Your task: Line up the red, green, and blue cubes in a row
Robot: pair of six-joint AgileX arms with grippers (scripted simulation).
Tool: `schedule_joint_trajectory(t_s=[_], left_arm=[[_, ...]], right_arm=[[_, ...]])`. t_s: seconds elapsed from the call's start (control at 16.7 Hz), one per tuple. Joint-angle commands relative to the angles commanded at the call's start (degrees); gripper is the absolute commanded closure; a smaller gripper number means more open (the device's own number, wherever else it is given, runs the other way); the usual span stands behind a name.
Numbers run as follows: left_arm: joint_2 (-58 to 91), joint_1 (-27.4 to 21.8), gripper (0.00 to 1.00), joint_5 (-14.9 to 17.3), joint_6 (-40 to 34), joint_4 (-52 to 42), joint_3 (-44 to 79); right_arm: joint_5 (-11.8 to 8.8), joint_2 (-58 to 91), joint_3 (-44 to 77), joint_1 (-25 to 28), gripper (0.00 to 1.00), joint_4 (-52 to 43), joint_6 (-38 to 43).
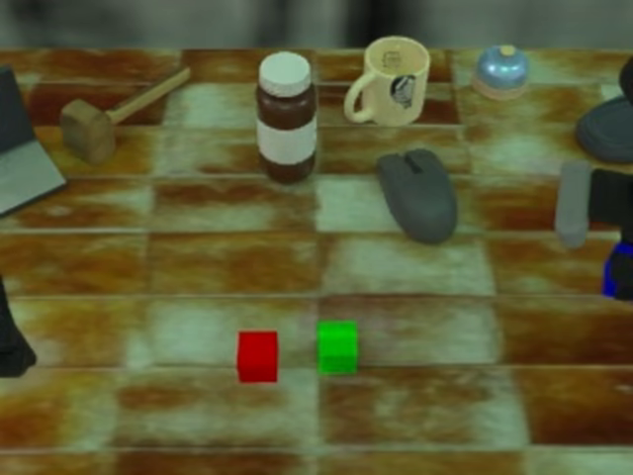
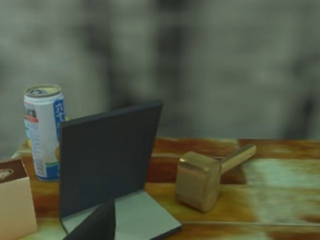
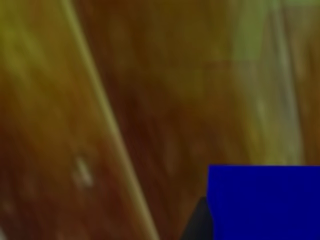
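The red cube (image 1: 257,356) and the green cube (image 1: 337,346) sit side by side near the front middle of the table, a small gap between them. At the right edge, the blue cube (image 1: 613,273) shows under my right gripper (image 1: 619,269), which is shut on it. In the right wrist view the blue cube (image 3: 265,202) fills a corner, with one dark finger (image 3: 200,222) against its side. My left gripper (image 1: 10,346) is parked at the table's left edge, away from the cubes.
Along the back stand a wooden mallet (image 1: 89,124), a brown jar (image 1: 287,119), a cream mug (image 1: 391,79) and a bell (image 1: 501,71). A grey mouse (image 1: 420,193) lies right of centre. A laptop (image 1: 20,148) is at far left, with a drink can (image 2: 44,130) beside it.
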Motion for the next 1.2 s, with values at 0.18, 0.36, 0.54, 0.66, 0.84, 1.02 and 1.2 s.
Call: schedule_joint_trajectory(t_s=[0.18, 0.36, 0.54, 0.66, 0.84, 1.02, 1.2], left_arm=[[0.0, 0.0, 0.00, 0.0, 0.0, 0.0, 0.0], [0.0, 0.0, 0.00, 0.0, 0.0, 0.0, 0.0], [0.0, 0.0, 0.00, 0.0, 0.0, 0.0, 0.0], [0.0, 0.0, 0.00, 0.0, 0.0, 0.0, 0.0], [0.0, 0.0, 0.00, 0.0, 0.0, 0.0, 0.0], [0.0, 0.0, 0.00, 0.0, 0.0, 0.0, 0.0], [0.0, 0.0, 0.00, 0.0, 0.0, 0.0, 0.0]], right_arm=[[-0.1, 0.9, 1.8, 3.8, 1.00, -1.1, 1.8], [-0.1, 2.5, 5.0, 12.1, 1.00, -3.1, 5.2], [-0.3, 3.8, 8.3, 21.8, 1.00, -5.2, 9.1], [-0.3, 4.4, 10.1, 26.9, 1.00, -6.2, 11.3], [-0.3, 4.6, 11.5, 30.0, 1.00, -6.9, 12.9], [-0.3, 4.4, 11.3, 29.8, 1.00, -6.8, 13.0], [-0.3, 5.2, 9.5, 29.6, 1.00, -4.5, 13.3]])
